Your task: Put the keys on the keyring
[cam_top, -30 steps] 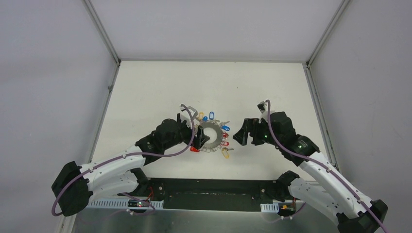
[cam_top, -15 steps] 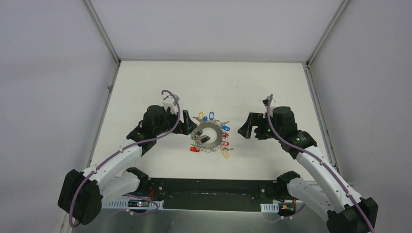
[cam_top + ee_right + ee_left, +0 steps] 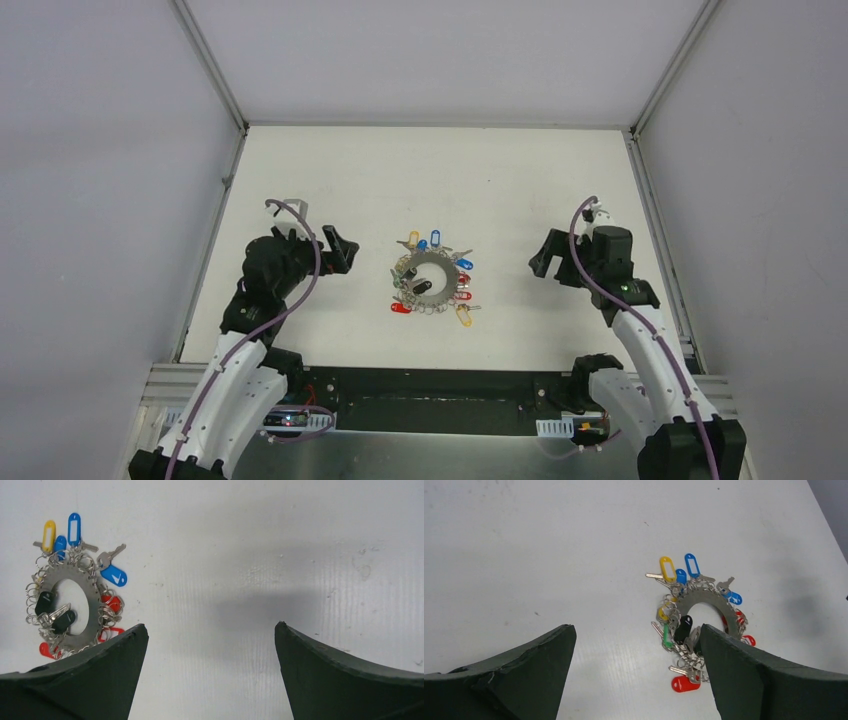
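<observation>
Keyring point(image 3: 441, 267) on table point(image 3: 430, 180) centre, left jaws well left, right jaws well right

A robot test cell in a lab: a white table point(image 3: 330, 180) fills the middle of the frame, boxed in by plain grey panels point(image 3: 430, 55) on aluminium posts point(image 3: 210, 62) at upper left and upper right, with two cabled arms point(image 3: 235, 365) bolted to a black plate point(image 3: 430, 400) along the bottom edge

Carries white shells, dotted with small dark fasteners, on the long links of the left arm point(image 3: 228, 375) and right arm point(image 3: 660, 355), black housings at the joints and wrists. Runs a purple cable point(image 3: 317, 258) along each, looped above the wrist. Ends in broad, matte, dark wedge fingers point(image 3: 519, 680) with rough, chipped edges.
</observation>
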